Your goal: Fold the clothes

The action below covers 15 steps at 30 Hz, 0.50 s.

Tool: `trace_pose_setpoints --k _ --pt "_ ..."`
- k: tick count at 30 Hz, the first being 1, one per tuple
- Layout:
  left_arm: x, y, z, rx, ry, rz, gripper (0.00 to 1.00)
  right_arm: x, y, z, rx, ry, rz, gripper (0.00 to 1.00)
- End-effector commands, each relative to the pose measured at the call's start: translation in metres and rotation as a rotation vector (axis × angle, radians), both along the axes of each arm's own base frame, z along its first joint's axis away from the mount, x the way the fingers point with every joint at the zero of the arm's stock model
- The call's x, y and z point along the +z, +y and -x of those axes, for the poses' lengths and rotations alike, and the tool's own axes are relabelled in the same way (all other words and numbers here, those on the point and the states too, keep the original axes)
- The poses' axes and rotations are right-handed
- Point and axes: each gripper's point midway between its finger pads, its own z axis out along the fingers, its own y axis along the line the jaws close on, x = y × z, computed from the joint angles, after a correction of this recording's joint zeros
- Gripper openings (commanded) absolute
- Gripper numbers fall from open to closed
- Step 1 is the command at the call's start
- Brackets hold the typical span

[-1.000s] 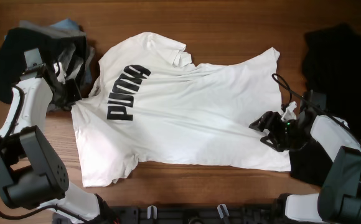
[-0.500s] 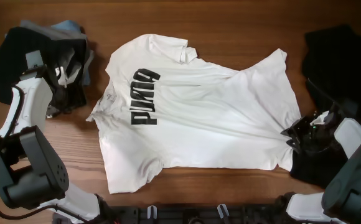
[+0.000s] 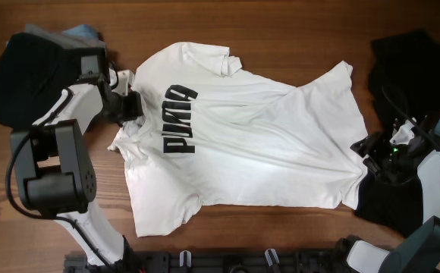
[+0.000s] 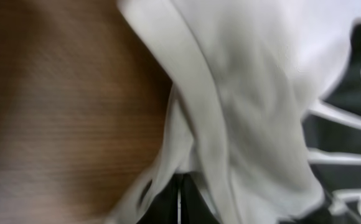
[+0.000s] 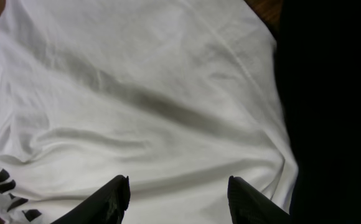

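Note:
The white T-shirt [image 3: 265, 144] with black "PUMA" lettering [image 3: 178, 121] lies spread across the table, chest up. My left gripper [image 3: 131, 106] is at its collar. In the left wrist view its fingers [image 4: 179, 202] are together, with bunched white fabric [image 4: 230, 112] at their tips. My right gripper [image 3: 366, 148] is at the shirt's right hem edge. In the right wrist view it [image 5: 177, 183] is open and empty over the white fabric [image 5: 143, 93]. A plain black garment [image 3: 413, 68] lies at the right, partly under the right arm, and also shows in the right wrist view [image 5: 336, 99].
A pile of dark and blue-grey clothes [image 3: 30, 68] sits at the back left, behind the left arm. Bare wooden table [image 3: 281, 30] shows behind the shirt and in front of it [image 3: 265, 227].
My left gripper has moved right from the dark pile onto the shirt's collar. The right arm pulled the shirt to the right, and is now at the hem with its jaws open.

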Motion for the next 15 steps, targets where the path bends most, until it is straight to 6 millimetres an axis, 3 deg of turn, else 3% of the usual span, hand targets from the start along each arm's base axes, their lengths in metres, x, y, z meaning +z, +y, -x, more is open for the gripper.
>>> trace_pose_setpoints --k 1,5,7,9,11,14,15 --pt "-0.029 0.004 -0.005 -0.012 0.014 -0.024 0.04 0.009 0.005 -0.008 0.052 -0.058 -0.014 0.55" --pt "-0.014 0.027 -0.062 0.267 -0.171 -0.031 0.04 0.014 0.025 -0.021 0.162 -0.122 -0.020 0.55" --pt "0.002 0.027 -0.089 0.348 -0.277 0.027 0.04 0.013 0.040 -0.027 0.218 -0.137 -0.016 0.56" --pt "0.018 0.019 -0.105 0.319 -0.343 0.085 0.06 0.008 0.054 -0.027 0.268 -0.132 -0.006 0.56" --pt "0.032 0.020 -0.110 0.318 -0.344 0.089 0.10 -0.002 0.053 -0.022 0.223 -0.069 0.023 0.59" --pt "0.063 0.009 -0.108 0.244 -0.331 0.123 0.23 -0.009 0.052 -0.013 0.194 -0.024 0.019 0.59" --pt "0.075 0.006 -0.104 0.213 -0.329 0.128 0.29 -0.010 0.054 -0.010 0.192 -0.012 0.011 0.54"
